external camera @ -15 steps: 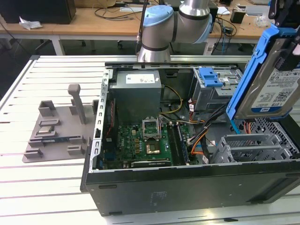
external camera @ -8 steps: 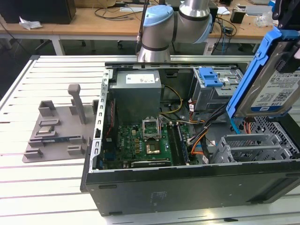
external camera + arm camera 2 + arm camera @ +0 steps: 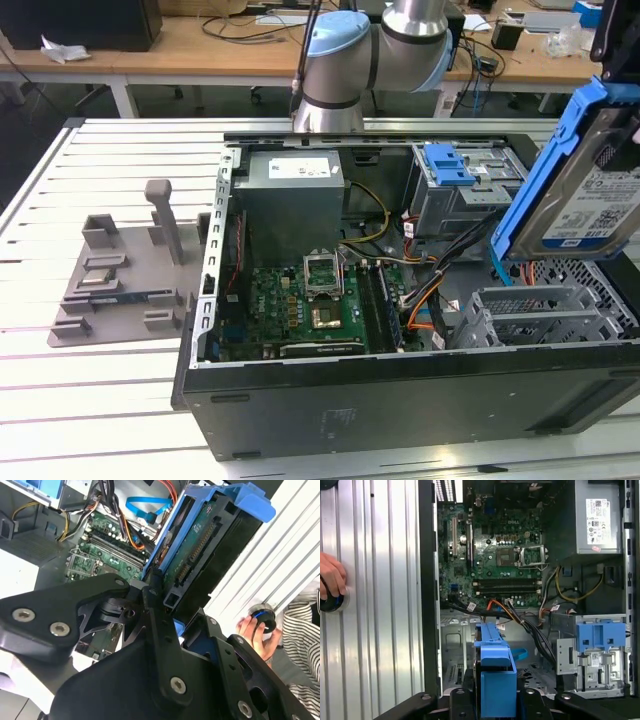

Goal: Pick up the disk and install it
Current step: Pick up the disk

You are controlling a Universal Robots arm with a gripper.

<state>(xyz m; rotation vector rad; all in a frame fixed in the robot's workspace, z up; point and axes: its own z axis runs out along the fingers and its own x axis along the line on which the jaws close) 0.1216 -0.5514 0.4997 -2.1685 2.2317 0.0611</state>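
Observation:
The disk (image 3: 590, 190) hangs tilted in the air at the exterior view's right, above the open computer case (image 3: 400, 410). It is a silver drive with a white-and-blue label, framed by blue plastic rails. My gripper (image 3: 620, 95) comes in from the upper right and is shut on it. In the second wrist view the black fingers (image 3: 150, 605) clamp the disk (image 3: 210, 545), whose circuit-board underside faces the camera. In the first wrist view the disk's blue rail (image 3: 495, 675) stands edge-on between the gripper's arms, over the case's drive-bay area.
Inside the case lie a green motherboard (image 3: 310, 300), a grey power supply (image 3: 290, 195), a blue latch (image 3: 448, 165) and a metal drive cage (image 3: 540, 315) below the disk. A grey fixture (image 3: 120, 270) sits at the exterior view's left. A person's hand (image 3: 330, 580) rests on a black knob.

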